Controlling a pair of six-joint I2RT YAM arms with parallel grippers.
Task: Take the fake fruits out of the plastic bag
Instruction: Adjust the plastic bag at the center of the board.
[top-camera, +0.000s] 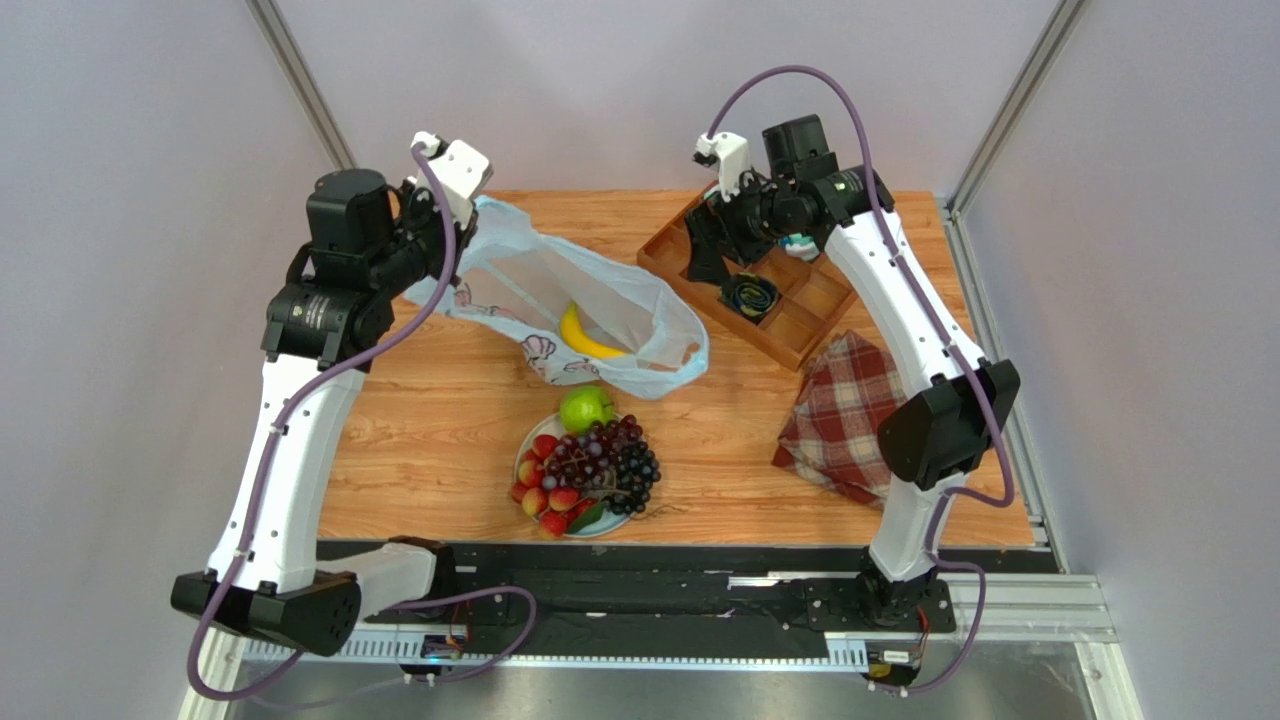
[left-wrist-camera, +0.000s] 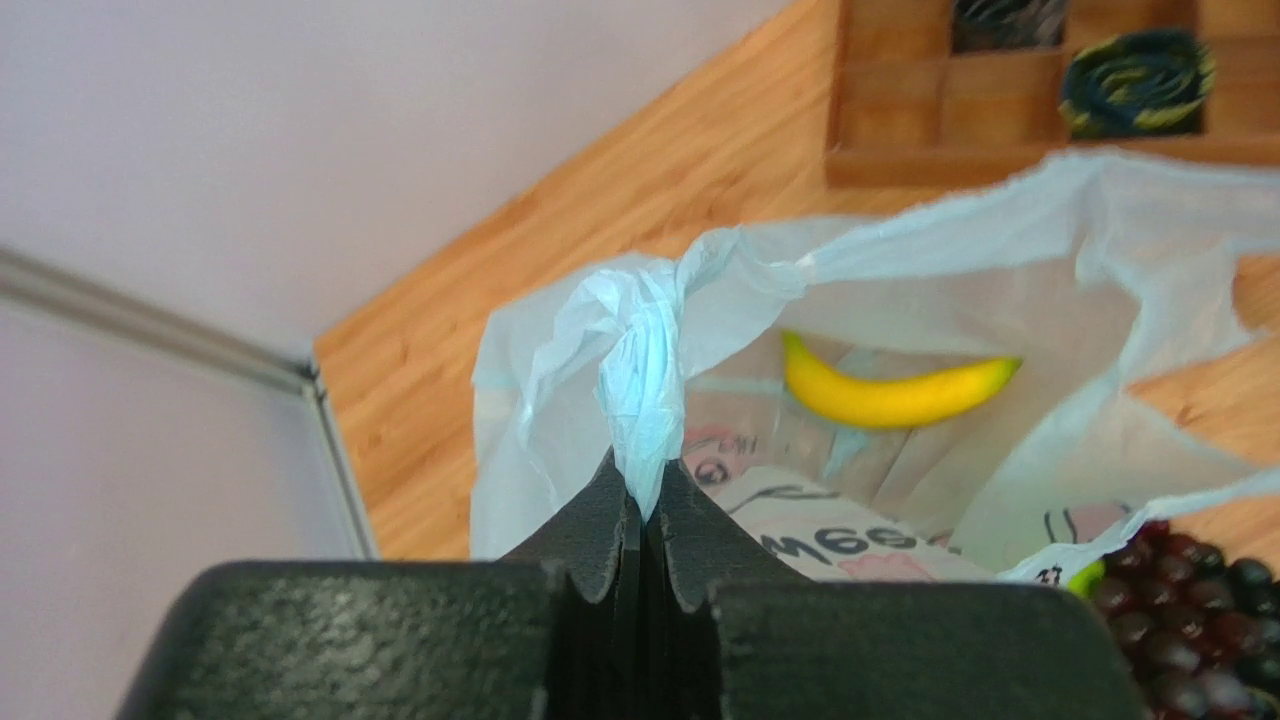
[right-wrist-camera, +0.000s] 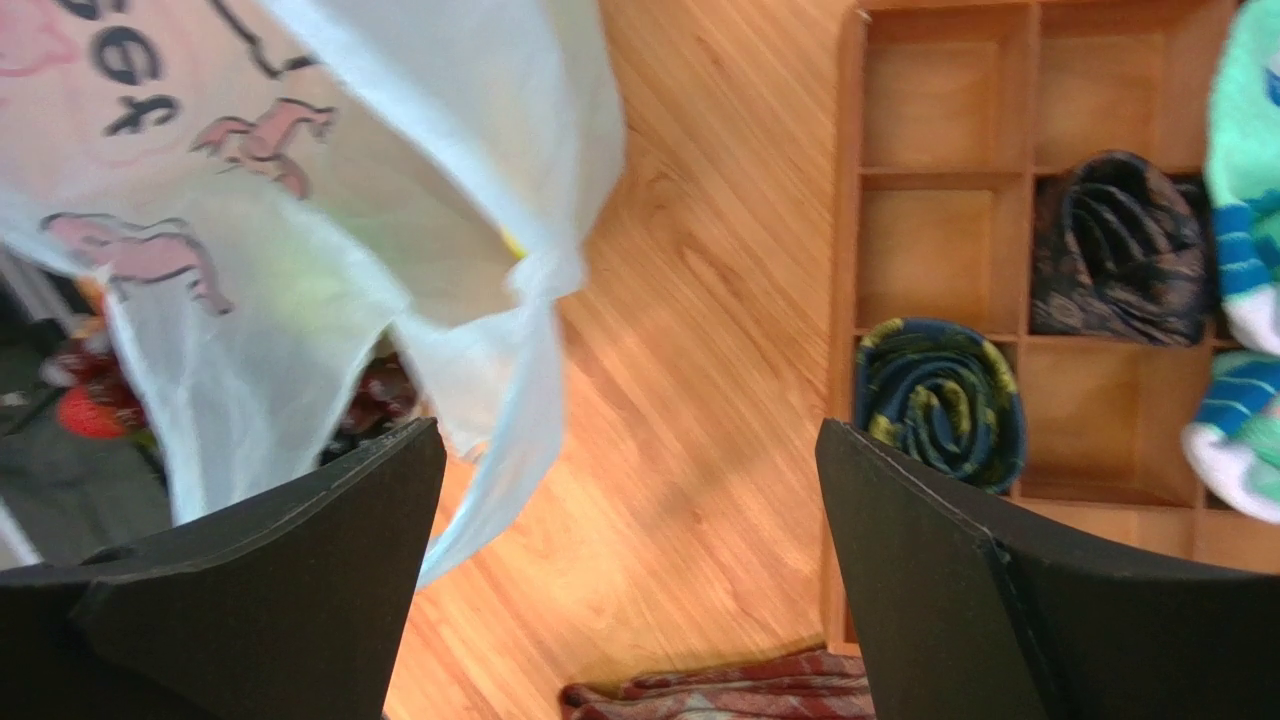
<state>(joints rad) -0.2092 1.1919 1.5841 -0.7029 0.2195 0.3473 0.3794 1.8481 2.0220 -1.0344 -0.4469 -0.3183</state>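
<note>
Here the left claw pinches the plastic bag, banana lying crosswise inside; right claw gapes.

— Entry one: left arm?
— Base at the near left. The white link rises forward, the elbow is bent, and the wrist is turned inward and raised.
— Left gripper?
— Jaws pressed together, with a twisted strip of the plastic bag pinched between the black pads.
— Entry two: right arm?
— Base at the near right. The elbow juts out to the right, the forearm reaches to the far side, and the wrist points down and to the left.
— Right gripper?
— Fingers spread wide apart, both tips in its wrist view, gripping nothing.
</note>
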